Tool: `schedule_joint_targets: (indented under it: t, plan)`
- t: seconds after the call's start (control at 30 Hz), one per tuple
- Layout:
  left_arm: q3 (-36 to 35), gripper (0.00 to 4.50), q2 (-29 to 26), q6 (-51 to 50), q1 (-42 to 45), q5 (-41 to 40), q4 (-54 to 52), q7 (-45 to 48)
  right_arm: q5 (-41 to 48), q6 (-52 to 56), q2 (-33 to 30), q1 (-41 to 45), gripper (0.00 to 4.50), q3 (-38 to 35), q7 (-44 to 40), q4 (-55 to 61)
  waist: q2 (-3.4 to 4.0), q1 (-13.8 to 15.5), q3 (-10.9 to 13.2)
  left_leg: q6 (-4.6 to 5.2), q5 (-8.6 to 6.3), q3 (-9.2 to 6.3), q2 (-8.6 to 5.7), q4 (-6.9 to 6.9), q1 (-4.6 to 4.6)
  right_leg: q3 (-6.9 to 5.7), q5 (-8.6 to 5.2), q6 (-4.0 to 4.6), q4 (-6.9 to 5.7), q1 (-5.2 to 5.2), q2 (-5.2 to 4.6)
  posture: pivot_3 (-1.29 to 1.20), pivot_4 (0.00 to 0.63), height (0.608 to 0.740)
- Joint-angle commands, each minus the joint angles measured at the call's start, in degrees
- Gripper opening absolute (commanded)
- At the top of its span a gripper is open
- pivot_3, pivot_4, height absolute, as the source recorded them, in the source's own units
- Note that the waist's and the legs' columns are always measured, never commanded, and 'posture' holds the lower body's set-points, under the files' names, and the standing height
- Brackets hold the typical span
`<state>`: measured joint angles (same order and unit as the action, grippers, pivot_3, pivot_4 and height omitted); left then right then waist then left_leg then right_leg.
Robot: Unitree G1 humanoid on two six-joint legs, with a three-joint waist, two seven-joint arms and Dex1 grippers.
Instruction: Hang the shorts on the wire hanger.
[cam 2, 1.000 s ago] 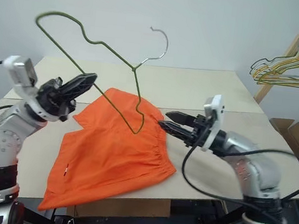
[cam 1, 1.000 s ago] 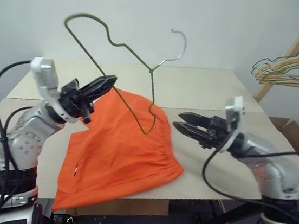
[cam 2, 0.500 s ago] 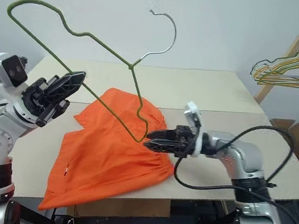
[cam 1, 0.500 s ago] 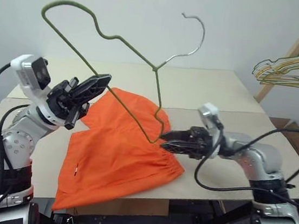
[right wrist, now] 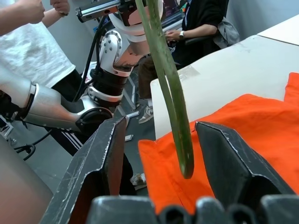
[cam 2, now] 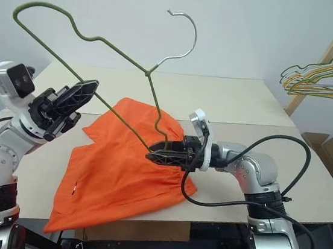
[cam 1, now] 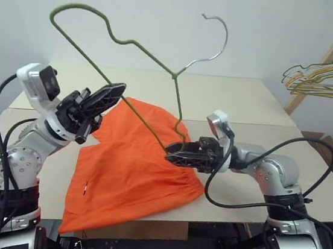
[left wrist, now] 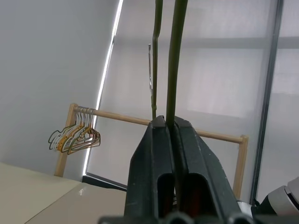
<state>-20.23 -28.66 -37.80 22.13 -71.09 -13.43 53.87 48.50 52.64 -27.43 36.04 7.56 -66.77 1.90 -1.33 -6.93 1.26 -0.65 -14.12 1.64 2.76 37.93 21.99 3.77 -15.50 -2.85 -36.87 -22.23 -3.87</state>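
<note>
Wire hanger (cam 1: 133,47) held aloft, clamped in left gripper (cam 1: 111,93); its lower corner sits between right gripper (cam 2: 152,155) fingers (spread apart), just above orange shorts (cam 1: 131,163) on table (cam 1: 242,103). Spare hangers (cam 1: 324,80) hang far right.

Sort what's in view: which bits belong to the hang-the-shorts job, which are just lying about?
In the job:
- shorts, flat on the table
- wire hanger, held up by the shut left gripper
- right gripper, open around the hanger's lower corner

Lying about:
- bunch of hangers on the wooden rack
- cardboard box at the table's right
</note>
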Motion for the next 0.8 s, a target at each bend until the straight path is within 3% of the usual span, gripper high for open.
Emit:
schedule_joint_targets:
  t: [0.03,0.27,0.33,0.43,0.53,0.8]
  plan:
    - [-0.08,0.0,0.25,0.71,0.77,0.26,-0.95,-0.87,1.47,0.5,0.58,1.92,2.32,-2.05,0.05,1.44,0.0,0.01,0.0,0.0,0.0,0.0,0.0,0.0,0.0,0.0,0.0,0.0,0.0,0.0,0.0,-0.08,0.0,0.74]
    - [-0.34,0.0,0.94,1.66,0.5,1.08,-0.56,-1.29,2.13,1.2,1.54,1.78,0.01,-2.81,0.6,1.21,0.0,0.04,0.0,0.0,0.0,0.0,0.0,0.0,0.0,0.0,0.0,0.0,0.0,0.0,0.0,-0.07,0.0,0.74]
    - [-0.24,0.0,1.1,1.55,0.43,1.23,-0.15,-1.62,2.12,1.11,1.69,1.6,0.01,-2.92,0.71,1.44,0.0,0.03,0.0,0.0,0.0,0.0,0.0,0.0,0.0,0.0,0.0,0.0,0.0,0.0,0.0,-0.08,0.0,0.74]
    - [1.83,0.7,0.58,2.29,-0.38,5.25,-0.22,-1.09,2.52,1.12,2.09,1.34,0.0,-3.37,1.1,1.86,0.0,0.03,0.0,0.0,0.0,0.0,0.0,0.0,0.0,0.0,0.0,0.0,0.0,0.0,0.0,-0.08,0.0,0.74]
    - [4.08,1.73,-0.44,2.2,-2.0,8.88,-0.51,-0.1,3.47,1.57,2.61,1.13,0.0,-4.62,1.82,2.17,0.0,0.03,0.0,0.0,0.0,0.0,0.0,0.0,0.0,0.0,0.0,0.0,0.0,0.0,0.0,-0.08,0.0,0.74]
    - [17.09,4.27,-9.67,10.17,-9.94,32.48,0.37,4.65,8.26,7.52,-0.01,-1.38,0.0,-14.42,9.59,-0.86,0.01,0.38,0.01,0.0,0.0,0.03,0.0,-0.01,0.01,0.0,0.0,0.01,0.02,-0.02,0.01,-0.07,0.0,0.74]
